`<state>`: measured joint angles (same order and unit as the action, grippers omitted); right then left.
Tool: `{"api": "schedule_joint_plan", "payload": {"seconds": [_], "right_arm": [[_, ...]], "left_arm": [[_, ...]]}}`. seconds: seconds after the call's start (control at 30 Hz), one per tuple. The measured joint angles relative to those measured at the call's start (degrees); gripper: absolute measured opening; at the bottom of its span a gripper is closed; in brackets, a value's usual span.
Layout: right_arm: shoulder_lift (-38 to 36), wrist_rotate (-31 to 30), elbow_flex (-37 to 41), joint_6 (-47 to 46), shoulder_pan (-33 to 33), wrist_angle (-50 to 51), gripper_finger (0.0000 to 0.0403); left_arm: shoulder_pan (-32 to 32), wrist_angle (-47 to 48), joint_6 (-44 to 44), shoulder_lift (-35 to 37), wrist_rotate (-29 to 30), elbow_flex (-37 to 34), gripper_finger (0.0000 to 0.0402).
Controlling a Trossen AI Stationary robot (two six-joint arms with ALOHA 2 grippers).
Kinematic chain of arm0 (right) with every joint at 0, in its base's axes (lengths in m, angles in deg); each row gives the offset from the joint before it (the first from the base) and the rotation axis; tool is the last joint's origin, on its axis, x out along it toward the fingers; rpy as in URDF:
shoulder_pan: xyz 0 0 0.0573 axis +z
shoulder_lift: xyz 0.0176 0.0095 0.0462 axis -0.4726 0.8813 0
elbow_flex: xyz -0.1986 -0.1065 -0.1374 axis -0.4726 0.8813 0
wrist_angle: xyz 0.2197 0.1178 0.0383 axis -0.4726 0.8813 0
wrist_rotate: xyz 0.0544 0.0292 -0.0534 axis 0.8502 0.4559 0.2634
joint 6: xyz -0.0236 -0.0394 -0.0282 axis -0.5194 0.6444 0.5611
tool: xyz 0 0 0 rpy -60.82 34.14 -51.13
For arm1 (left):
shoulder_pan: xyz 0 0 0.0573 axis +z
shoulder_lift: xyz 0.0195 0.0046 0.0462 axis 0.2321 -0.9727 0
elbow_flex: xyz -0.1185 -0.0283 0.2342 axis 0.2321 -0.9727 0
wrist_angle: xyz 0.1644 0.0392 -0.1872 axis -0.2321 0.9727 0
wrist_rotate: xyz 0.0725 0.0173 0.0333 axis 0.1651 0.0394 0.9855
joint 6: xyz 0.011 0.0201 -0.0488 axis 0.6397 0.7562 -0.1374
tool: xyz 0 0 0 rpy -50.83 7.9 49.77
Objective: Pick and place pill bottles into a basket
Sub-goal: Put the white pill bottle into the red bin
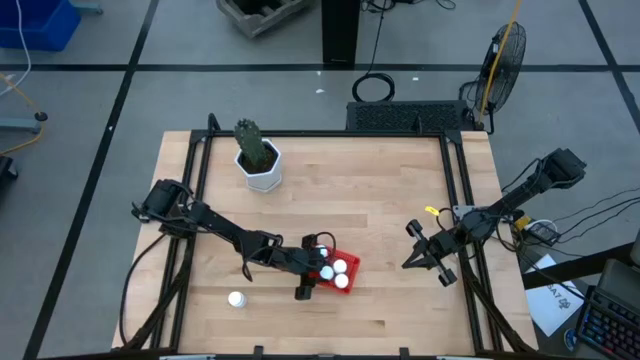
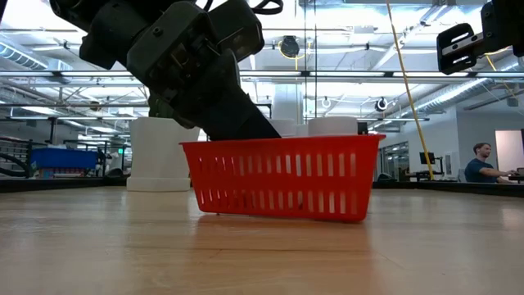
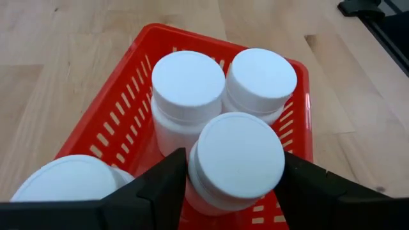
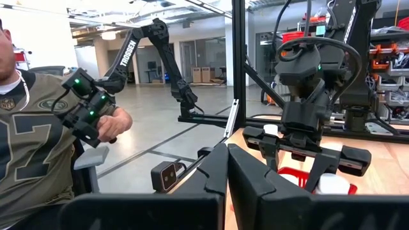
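Four pill bottles (image 3: 238, 153) sit in the red basket (image 1: 332, 272), low in the middle of the high view. One more pill bottle (image 1: 236, 299) stands alone on the desk (image 1: 380, 190), at the lower left. The left fingers (image 3: 163, 191) are over the basket, one on each side of a bottle, maybe just letting go. The right gripper (image 1: 428, 262) waits at the right, fingers closed and empty. Next, I think the left arm should lift away and go for the lone bottle.
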<state>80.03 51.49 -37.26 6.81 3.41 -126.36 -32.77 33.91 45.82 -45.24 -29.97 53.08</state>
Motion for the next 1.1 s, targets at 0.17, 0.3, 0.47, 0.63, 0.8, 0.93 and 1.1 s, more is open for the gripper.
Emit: {"api": "schedule_joint_plan", "payload": {"seconds": [0.17, 0.3, 0.47, 0.63, 0.8, 0.93, 1.1], "right_arm": [[0.0, 0.0, 0.0, 0.0, 0.0, 0.0, 0.0004], [0.0, 0.0, 0.0, 0.0, 0.0, 0.0, 0.0004], [0.0, 0.0, 0.0, 0.0, 0.0, 0.0, 0.0004], [0.0, 0.0, 0.0, 0.0, 0.0, 0.0, 0.0004], [0.0, 0.0, 0.0, 0.0, 0.0, 0.0, 0.0004], [0.0, 0.0, 0.0, 0.0, 0.0, 0.0, 0.0004], [0.0, 0.0, 0.0, 0.0, 0.0, 0.0, 0.0004]], "left_arm": [[0.0, -0.2, 0.0, 0.6, -0.1, 0.0, 0.0217], [0.1, -0.1, 0.0, 0.6, -0.5, 0.0, 0.0222], [0.1, -0.4, -0.1, 0.6, -0.5, 0.0, 0.0225], [0.1, -0.5, -0.2, 0.6, -0.7, 0.0, 0.0225], [0.1, -1.5, -0.2, 0.7, -0.4, 0.0, 0.0225], [0.1, -1.9, 0.0, 0.7, 0.0, 0.1, 0.0226], [0.1, -2.2, 0.1, 0.7, 0.0, 0.1, 0.0226]]}}
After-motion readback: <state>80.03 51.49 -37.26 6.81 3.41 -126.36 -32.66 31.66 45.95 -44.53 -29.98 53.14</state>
